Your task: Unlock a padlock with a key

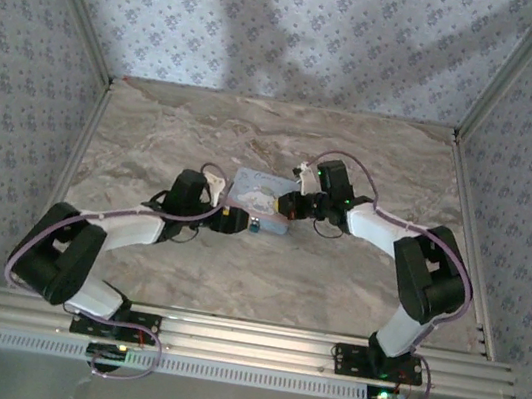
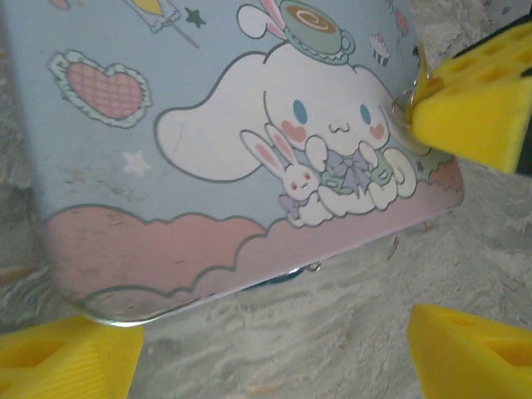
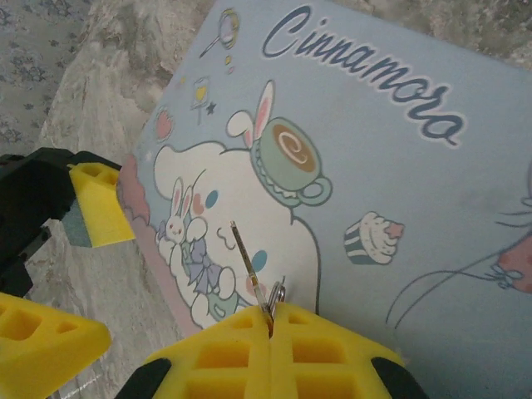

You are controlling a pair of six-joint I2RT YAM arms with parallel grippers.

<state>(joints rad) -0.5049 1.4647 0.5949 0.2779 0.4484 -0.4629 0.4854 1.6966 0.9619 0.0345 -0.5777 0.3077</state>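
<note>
The marble table [image 1: 374,156] carries the pale blue tin [image 1: 259,194] near its middle. The left gripper [image 1: 235,219] sits at the tin's seven o'clock, fingers spread wide with nothing between them, probably ready to steady the lock. The right gripper [image 3: 270,316], at the tin's three o'clock, is pinched tight on the key [image 3: 243,253], its blade jutting forward over the lid for aiming. The padlock [image 1: 255,225] lies against the tin's six o'clock edge.

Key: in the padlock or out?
Out. The right gripper is shut on the key, its blade bare over the tin; the padlock sits at the tin's near edge.
</note>
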